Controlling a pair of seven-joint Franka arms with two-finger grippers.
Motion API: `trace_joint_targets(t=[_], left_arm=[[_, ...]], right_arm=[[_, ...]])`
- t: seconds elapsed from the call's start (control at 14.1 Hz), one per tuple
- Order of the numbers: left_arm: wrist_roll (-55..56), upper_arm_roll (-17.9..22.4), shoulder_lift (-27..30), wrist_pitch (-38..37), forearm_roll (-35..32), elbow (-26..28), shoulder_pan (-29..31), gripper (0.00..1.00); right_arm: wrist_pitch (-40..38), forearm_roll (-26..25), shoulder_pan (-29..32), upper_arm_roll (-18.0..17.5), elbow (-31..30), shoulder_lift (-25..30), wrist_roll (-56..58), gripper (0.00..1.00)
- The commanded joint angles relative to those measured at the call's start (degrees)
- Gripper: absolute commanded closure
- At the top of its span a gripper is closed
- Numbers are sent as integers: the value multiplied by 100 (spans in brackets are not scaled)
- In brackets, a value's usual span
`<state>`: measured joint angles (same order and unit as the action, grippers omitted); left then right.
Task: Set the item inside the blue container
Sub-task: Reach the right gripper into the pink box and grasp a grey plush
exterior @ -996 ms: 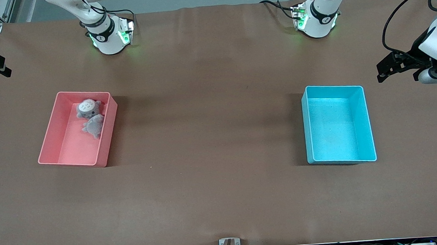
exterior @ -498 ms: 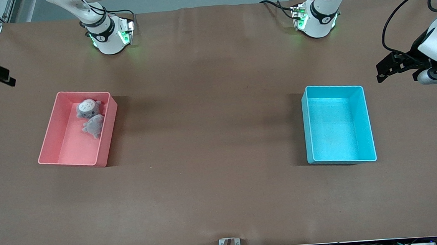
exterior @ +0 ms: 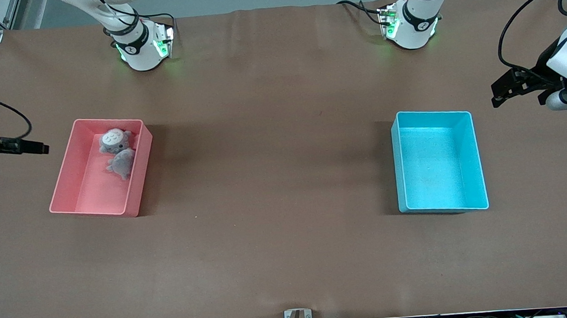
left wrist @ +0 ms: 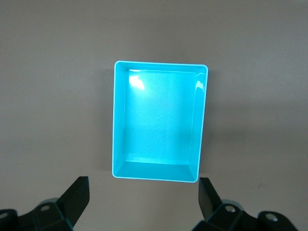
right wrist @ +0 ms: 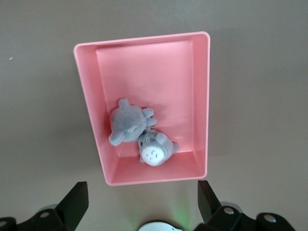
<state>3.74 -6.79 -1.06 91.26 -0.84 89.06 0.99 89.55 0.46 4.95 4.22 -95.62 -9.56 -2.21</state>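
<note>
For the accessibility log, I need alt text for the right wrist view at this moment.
Looking down between the open fingers of the right tool, a pink bin sits on the brown table. Two small grey plush toys lie touching in one end of it: one showing its grey back, one showing a white belly.
</note>
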Motion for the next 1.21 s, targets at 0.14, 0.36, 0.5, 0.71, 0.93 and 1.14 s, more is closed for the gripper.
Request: trace_joint_targets(t=[0.14, 0.36, 0.5, 0.71, 0.93, 1.14], left_arm=[[-163, -7, -87, -55, 49, -47, 59, 0], [-172, -7, -139, -55, 49, -47, 68, 0], [-172, -7, -219, -3, 49, -47, 59, 0], [-172, -15, -333, 67, 49, -47, 50, 0], [-163, -16, -500, 190, 49, -47, 33, 0], [-163, -24, -544, 261, 40, -47, 24, 0]], right_arm=[[1940, 33, 32, -26, -2536, 911, -280, 0], [2908, 42, 189, -35, -3522, 991, -315, 0], [3383, 51, 304, -26, -3971, 947, -315, 0], [3693, 51, 410, -35, -4315, 912, -324, 0], [3807, 260, 436, -35, -4377, 605, -324, 0], [3886, 367, 384, -35, -4421, 289, -324, 0]])
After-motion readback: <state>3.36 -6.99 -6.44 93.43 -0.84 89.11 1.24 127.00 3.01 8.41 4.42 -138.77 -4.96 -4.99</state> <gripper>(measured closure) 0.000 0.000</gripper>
